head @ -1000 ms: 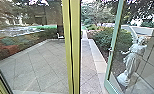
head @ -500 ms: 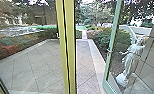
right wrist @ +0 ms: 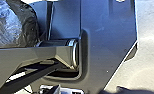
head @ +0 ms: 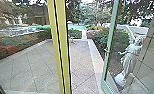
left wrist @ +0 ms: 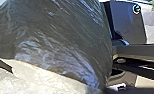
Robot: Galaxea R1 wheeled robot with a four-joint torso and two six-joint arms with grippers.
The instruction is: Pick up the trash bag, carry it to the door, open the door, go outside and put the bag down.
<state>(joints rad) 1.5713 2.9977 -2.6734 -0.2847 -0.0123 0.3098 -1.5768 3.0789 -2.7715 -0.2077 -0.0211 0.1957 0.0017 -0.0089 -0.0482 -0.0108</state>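
Before us we see a grey outdoor pavement of square stone slabs [head: 40, 67], their joints running diagonally. A pale, smooth stone border [head: 94, 56] follows its left, far and right edges. At the far edge, right of its middle, we make out a small, thin, upright object [head: 72, 40], too small for us to name; we cannot tell whether it stands on the slabs or the border.

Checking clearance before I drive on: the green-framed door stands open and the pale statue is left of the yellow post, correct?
Not quite: the head view shows the pale statue to the right of the yellow post. The green-framed door does stand open.
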